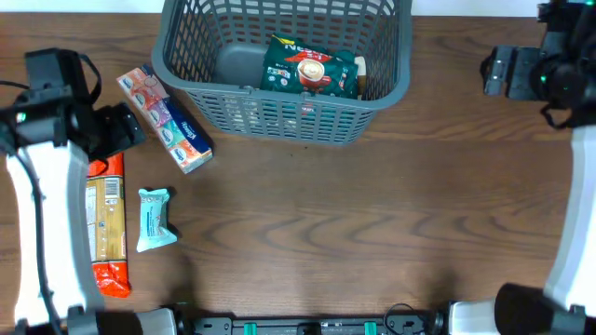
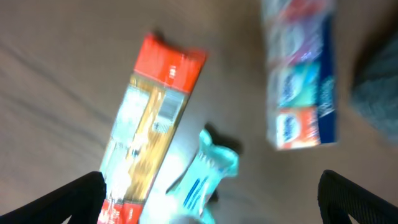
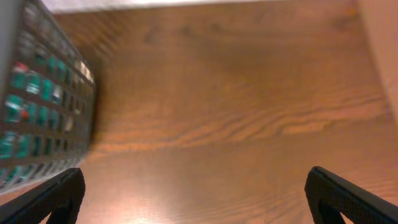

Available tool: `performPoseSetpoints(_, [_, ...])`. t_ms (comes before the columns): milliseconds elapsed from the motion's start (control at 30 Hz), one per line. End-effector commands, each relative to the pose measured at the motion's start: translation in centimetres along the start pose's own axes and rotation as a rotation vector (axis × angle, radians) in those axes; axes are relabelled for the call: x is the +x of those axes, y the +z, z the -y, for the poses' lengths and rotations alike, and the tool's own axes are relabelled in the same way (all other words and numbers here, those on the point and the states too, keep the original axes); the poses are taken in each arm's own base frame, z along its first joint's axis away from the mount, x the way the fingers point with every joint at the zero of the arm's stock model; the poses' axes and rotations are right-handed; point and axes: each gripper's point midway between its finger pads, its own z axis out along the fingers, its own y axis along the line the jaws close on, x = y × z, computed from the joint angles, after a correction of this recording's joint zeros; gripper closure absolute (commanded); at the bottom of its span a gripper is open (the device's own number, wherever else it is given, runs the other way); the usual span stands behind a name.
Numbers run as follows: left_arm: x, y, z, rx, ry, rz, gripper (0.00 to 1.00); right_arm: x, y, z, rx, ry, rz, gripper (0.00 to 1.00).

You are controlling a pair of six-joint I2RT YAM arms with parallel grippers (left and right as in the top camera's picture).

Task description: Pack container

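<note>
The basket (image 1: pixel 270 116) is set at the far edge of the worktop (image 1: pixel 372 223), between the two arms, probably so that it can be reached by either. One green pouch (image 1: pixel 312 67) is already laid inside, towards the right wall. White letters beginning "NES" can be made out on it above a picture of a cup; the rest cannot be read.

Three items are left on the worktop: a strip of tissue packs (image 1: pixel 166 119) just beside the basket's left corner, a long pasta pack (image 1: pixel 107 223) with red ends, and a small teal packet (image 1: pixel 155 219) next to it. Their print is too blurred to be read.

The left pincer (image 2: pixel 217 199) is held spread and empty above the pasta pack and teal packet, presumably lined up for a pick. The right pincer (image 3: pixel 202 199) is likewise spread and empty, held over bare worktop to the basket's right, out of the way.
</note>
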Motion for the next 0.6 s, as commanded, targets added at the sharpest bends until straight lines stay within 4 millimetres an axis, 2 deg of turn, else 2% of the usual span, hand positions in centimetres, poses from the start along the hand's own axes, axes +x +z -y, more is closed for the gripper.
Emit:
performPoseSetpoints(0, [1.1, 1.0, -0.2, -0.011, 0.020, -0.057, 0.01, 0.6, 2.2, 0.2, 0.002, 0.031, -0.054, 0.01])
performPoseSetpoints(133, [3.2, 2.0, 0.5, -0.001, 0.090, -0.061, 0.01, 1.1, 4.5, 0.2, 0.001, 0.031, -0.105, 0.01])
performPoseSetpoints(233, [6.0, 2.8, 0.9, 0.017, 0.082, -0.048, 0.01, 1.2, 5.9, 0.1, -0.002, 0.030, -0.127, 0.01])
performPoseSetpoints(300, [8.5, 3.6, 1.1, 0.032, 0.090, -0.038, 0.01, 1.3, 6.5, 0.1, -0.002, 0.029, -0.137, 0.01])
performPoseSetpoints(433, [11.9, 5.4, 0.8, 0.050, 0.073, -0.010, 0.01, 1.4, 7.1, 0.1, -0.005, 0.024, -0.147, 0.01])
performPoseSetpoints(567, [13.4, 7.7, 0.5, 0.058, 0.070, 0.015, 0.01, 1.2, 7.3, -0.2, -0.022, 0.005, -0.140, 0.01])
